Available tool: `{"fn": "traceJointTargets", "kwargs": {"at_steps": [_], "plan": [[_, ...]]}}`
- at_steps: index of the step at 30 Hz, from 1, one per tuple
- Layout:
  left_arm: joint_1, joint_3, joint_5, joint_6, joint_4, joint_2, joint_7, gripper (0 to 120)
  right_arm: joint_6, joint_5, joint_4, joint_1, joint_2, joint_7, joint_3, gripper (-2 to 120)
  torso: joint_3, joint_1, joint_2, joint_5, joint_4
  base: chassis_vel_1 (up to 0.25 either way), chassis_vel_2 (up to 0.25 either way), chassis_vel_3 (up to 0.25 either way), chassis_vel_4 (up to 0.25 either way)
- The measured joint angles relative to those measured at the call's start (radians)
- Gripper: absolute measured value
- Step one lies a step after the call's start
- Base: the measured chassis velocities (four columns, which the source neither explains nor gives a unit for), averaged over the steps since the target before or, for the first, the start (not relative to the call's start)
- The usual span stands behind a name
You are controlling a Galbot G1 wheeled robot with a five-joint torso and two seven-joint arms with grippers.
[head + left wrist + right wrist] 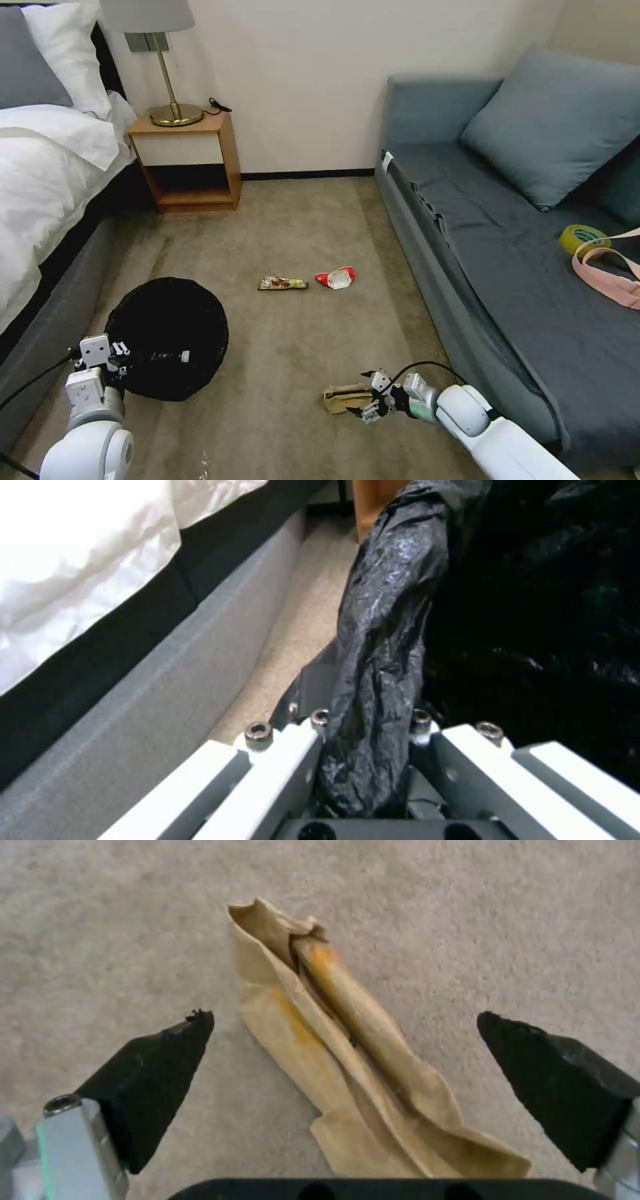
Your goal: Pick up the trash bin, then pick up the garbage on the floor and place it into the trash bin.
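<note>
Bedroom carpet between bed and sofa, litter scattered. Your trash bin (168,347) sits low by the bed, its black liner (373,680) pinched at the rim in your left claw (119,357), so step one looks done or nearly so; I can't tell if it's off the floor. Your right claw (343,1060) is spread wide, straddling the crumpled brown paper bag (347,1060) on the carpet, not yet gripping. Farther out, the flat snack wrapper (283,283) and red-and-white packet (335,277) lie untouched mid-floor. So judging by this: bin in hand, three pieces to go.
</note>
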Motion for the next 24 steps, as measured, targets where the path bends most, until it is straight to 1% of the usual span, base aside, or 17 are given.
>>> {"fn": "traceJointTargets", "kwargs": {"at_steps": [1, 5, 6, 7, 8, 9, 14, 16, 17, 19, 20, 22, 23, 24], "plan": [[0.0, 0.0, 0.0, 0.0, 0.0, 0.0, 0.0, 2, 0.0, 0.0, 0.0, 0.0, 0.0, 0.0, 0.0, 100, 0.0, 0.0, 0.0, 0.0, 0.0, 0.0, 0.0, 0.0, 0.0], [0.004, -0.001, 0.002, -0.002, 0.001, -0.001, 0.001, 2, 0.023, -0.04, -0.078, 0.02, 0.054, -0.005, 0.0, 100, 0.0, 0.0, 0.0, -0.0001, 0.0001, 0.0, 0.0, 0.0, 0.0], [0.004, -0.001, 0.002, -0.002, 0.001, -0.001, 0.001, 2, 0.023, -0.04, -0.078, 0.02, 0.054, -0.005, 0.0, 100, 0.0, 0.0, 0.0, -0.0001, 0.0001, 0.0, 0.0, 0.0, 0.0], [0.006, -0.003, 0.0, -0.002, 0.0, 0.001, 0.001, 2, 0.031, -0.056, -0.106, 0.026, 0.078, -0.006, 0.0, 100, 0.0, 0.0, 0.0, -0.0001, 0.0001, 0.0, 0.0, 0.0, 0.0], [0.007, -0.003, -0.001, -0.002, -0.001, 0.001, 0.001, 2, 0.033, -0.059, -0.112, 0.027, 0.083, -0.006, 0.0, 100, 0.0, 0.0, 0.0, 0.0, 0.0, 0.0, 0.0, 0.0, 0.0], [0.009, -0.005, -0.004, -0.002, -0.005, 0.002, 0.002, 2, 0.044, -0.077, -0.146, 0.036, 0.109, -0.006, 0.001, 100, 0.0, 0.0, 0.0, 0.0, 0.0002, 0.0, 0.0, 0.0, 0.0], [0.01, -0.006, -0.006, -0.001, -0.008, 0.003, 0.004, 2, 0.059, -0.102, -0.198, 0.054, 0.147, -0.006, 0.007, 100, 0.0, 0.0, 0.0, 0.0, 0.0001, 0.0, 0.0, 0.0, 0.0], [0.01, -0.006, -0.006, -0.001, -0.008, 0.004, 0.005, 2, 0.062, -0.102, -0.213, 0.062, 0.156, -0.006, 0.01, 96, 0.0, 0.0, 0.0, 0.0, 0.0002, 0.0, 0.0, 0.0, 0.0], [0.01, -0.006, -0.006, -0.001, -0.008, 0.004, 0.005, 2, 0.064, -0.102, -0.22, 0.067, 0.158, -0.007, 0.013, 90, 0.0, 0.0, 0.0, -0.0001, 0.0002, 0.0, 0.0, 0.0, 0.0], [0.009, -0.007, -0.006, -0.001, -0.007, 0.005, 0.006, 2, 0.066, -0.101, -0.225, 0.068, 0.159, -0.008, 0.016, 82, 0.0, 0.0, 0.0, -0.0002, 0.0001, 0.0, 0.0, 0.0, 0.0], [0.009, -0.007, -0.006, -0.001, -0.007, 0.005, 0.006, 2, 0.066, -0.101, -0.225, 0.068, 0.159, -0.008, 0.016, 82, 0.0, 0.0, 0.0, -0.0002, 0.0001, 0.0, 0.0, 0.0, 0.0], [0.009, -0.008, -0.007, -0.001, -0.006, 0.007, 0.006, 2, 0.069, -0.102, -0.227, 0.067, 0.161, -0.011, 0.02, 74, 0.0, 0.0, 0.0, -0.0001, 0.0001, 0.0, 0.0, 0.0, 0.0], [0.009, -0.009, -0.007, -0.001, -0.005, 0.008, 0.006, 2, 0.071, -0.103, -0.228, 0.064, 0.164, -0.012, 0.022, 67, 0.0, 0.0, 0.0, -0.0002, 0.0, 0.0, 0.0, 0.0, 0.0], [0.009, -0.009, -0.007, -0.001, -0.005, 0.008, 0.006, 2, 0.071, -0.103, -0.228, 0.064, 0.164, -0.012, 0.022, 67, 0.0, 0.0, 0.0, -0.0002, 0.0, 0.0, 0.0, 0.0, 0.0]]}}
